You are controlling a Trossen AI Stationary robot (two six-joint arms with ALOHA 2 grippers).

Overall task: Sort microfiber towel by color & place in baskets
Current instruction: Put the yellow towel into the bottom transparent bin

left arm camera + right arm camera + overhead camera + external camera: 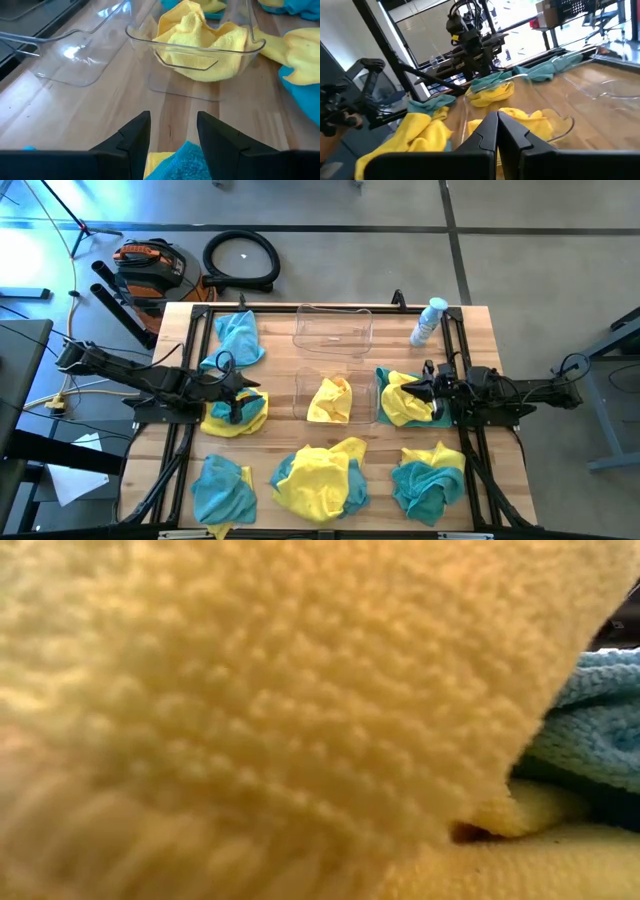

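Left gripper [236,402], fingers part open, hovers over yellow-and-teal towel [240,416] near table's [480,360] left edge | near basket [335,396], one yellow towel inside, straight ahead | right gripper [425,390] shut, empty.

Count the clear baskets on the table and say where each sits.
2. One empty basket sits at the table's far middle; the other basket is just nearer, at the centre, holding a yellow towel. None seems hidden.
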